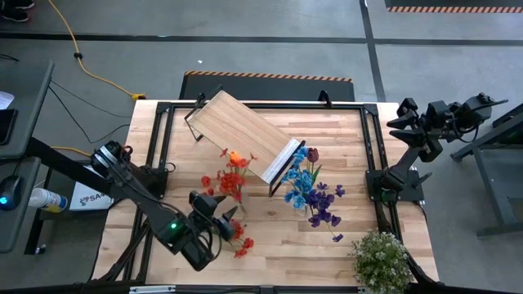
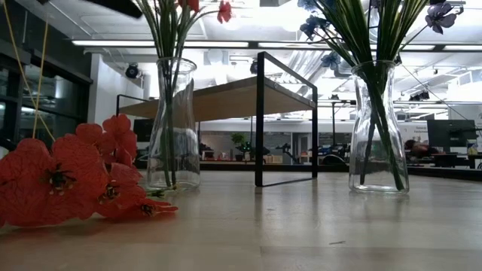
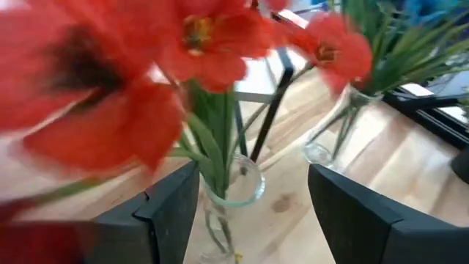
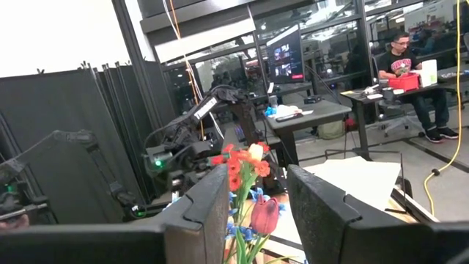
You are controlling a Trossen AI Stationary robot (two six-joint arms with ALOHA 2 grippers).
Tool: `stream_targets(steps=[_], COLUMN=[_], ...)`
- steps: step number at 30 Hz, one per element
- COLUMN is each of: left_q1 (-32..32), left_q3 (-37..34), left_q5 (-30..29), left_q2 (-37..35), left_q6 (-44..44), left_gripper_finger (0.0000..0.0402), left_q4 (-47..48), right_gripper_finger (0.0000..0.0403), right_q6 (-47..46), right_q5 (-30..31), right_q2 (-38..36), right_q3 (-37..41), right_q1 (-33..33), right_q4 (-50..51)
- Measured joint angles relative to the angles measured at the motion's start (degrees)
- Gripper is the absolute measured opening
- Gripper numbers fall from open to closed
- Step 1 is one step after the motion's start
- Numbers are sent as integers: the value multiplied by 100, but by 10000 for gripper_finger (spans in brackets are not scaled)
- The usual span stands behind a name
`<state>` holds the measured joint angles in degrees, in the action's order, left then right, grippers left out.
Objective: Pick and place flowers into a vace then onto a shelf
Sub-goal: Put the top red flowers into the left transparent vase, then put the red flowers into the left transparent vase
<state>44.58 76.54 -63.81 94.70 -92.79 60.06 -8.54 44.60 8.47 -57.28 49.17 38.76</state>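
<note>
A glass vase (image 2: pixel 173 128) stands on the table with red and orange flowers (image 1: pixel 233 173) in it. A second vase (image 2: pixel 379 128) holds blue, purple and dark red flowers (image 1: pixel 310 192). More red flowers (image 1: pixel 241 241) lie flat on the table near its near edge, also in the low view (image 2: pixel 75 181). My left gripper (image 1: pixel 222 216) is open and hovers just near of the red-flower vase (image 3: pixel 227 194), whose mouth shows between and beyond its fingers; blurred red heads fill the left wrist view. My right gripper (image 4: pixel 256 183) is open, raised off the table's right far corner.
The shelf (image 1: pixel 245 131) stands slantwise on the far half of the table, its black frame end (image 2: pixel 260 120) between the two vases. A bushy pale plant (image 1: pixel 380 260) sits at the near right corner. Bare wood lies near of the blue vase. A person sits at a desk (image 4: pixel 399 59) beyond.
</note>
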Motion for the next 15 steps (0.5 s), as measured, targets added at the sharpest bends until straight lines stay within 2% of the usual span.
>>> stream_targets(steps=[9, 12, 15], left_q1=[269, 315, 314], left_q3=[576, 757, 900], left_q5=[66, 510, 1268], left_q2=[0, 0, 0], left_q6=[329, 470, 555], left_gripper_finger=[289, 289, 289], left_q4=[287, 258, 179], right_gripper_finger=[130, 129, 130], right_q6=[208, 210, 242], right_q5=[2, 2, 1], right_q2=[0, 0, 0], right_q3=[0, 0, 0], right_q1=[0, -1, -1], right_q4=[0, 0, 0])
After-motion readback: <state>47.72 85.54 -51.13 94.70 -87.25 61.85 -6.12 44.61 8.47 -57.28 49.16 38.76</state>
